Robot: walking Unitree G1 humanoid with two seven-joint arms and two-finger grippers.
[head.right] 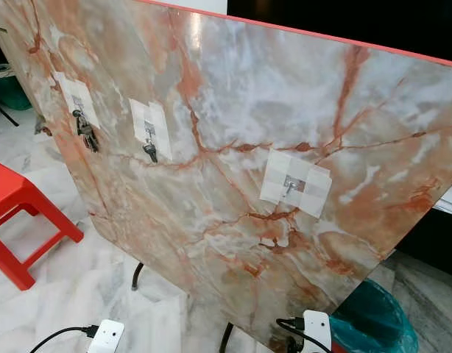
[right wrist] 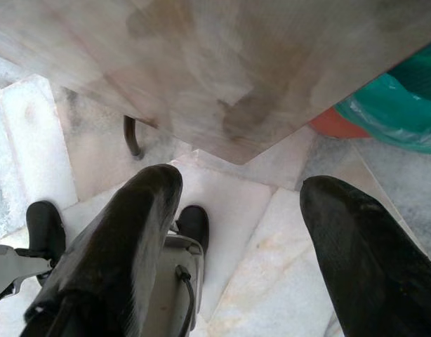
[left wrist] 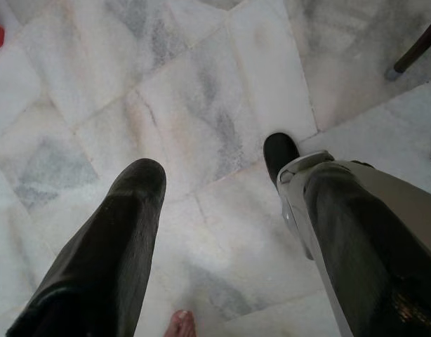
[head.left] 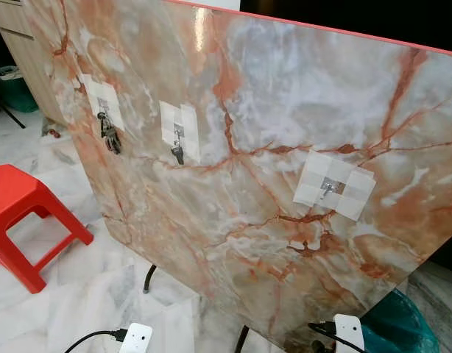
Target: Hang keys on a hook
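Both tools, left (left wrist: 215,203) and right (right wrist: 236,210), hang open and empty; the bare hook (head.left: 327,188) waits well above, best approached squarely.

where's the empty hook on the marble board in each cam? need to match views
Left eye view: the empty hook sits right of centre on the marble board, on a pale tape patch.
Right eye view: same hook, nearer the centre.
Left wrist view: floor tiles between the left gripper fingers; hook not in it.
Right wrist view: the board's lower edge above the right gripper; hook not in it.
Shared landmark: the red stool, left in both eye views.
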